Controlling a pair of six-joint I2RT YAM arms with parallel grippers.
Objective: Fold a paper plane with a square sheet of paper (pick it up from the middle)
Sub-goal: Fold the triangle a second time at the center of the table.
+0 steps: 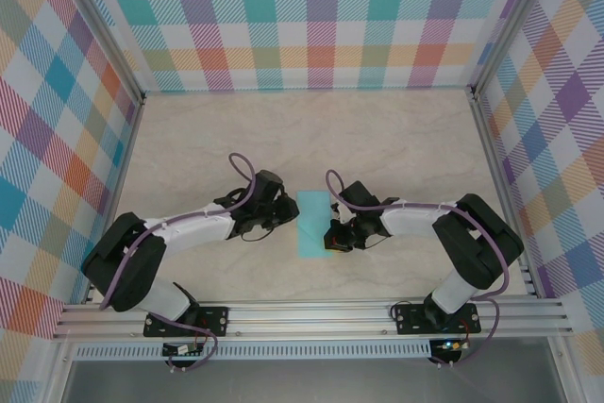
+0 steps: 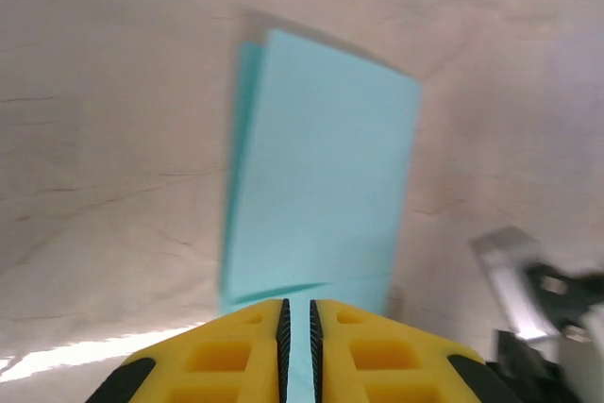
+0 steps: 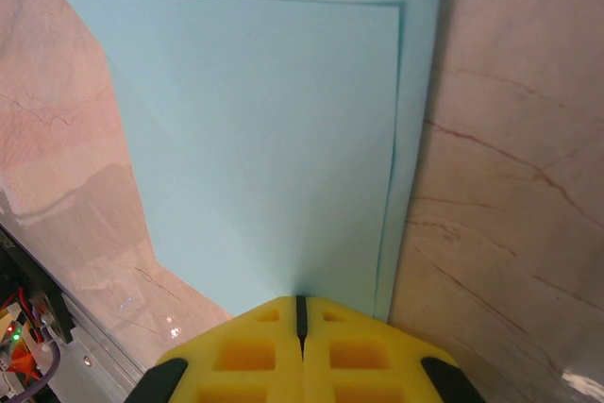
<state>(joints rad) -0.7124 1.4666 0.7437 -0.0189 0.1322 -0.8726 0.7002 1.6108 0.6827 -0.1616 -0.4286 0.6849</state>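
Folded paper (image 1: 312, 224) lies on the counter (image 1: 396, 139) between both arms. Right fingers (image 3: 245, 351) closed at its edge. Left fingers (image 2: 226, 365) nearly closed, grip undeterminable. Risk: an uneven pull could skew the offset layers and spoil the crease.

Folded teal paper (image 2: 321, 176) sits mid-frame on the beige marbled surface (image 2: 104, 92). It's tilted a bit, with a lower layer peeking out along its left edge. The left tool (image 2: 298, 323) is at the bottom edge, yellow fingers (image 2: 226, 356) just a thin slit apart, teal showing through the slit. Can't tell if it's actually pinching it. Blurry grey-and-black hardware (image 2: 538, 309) at lower right.
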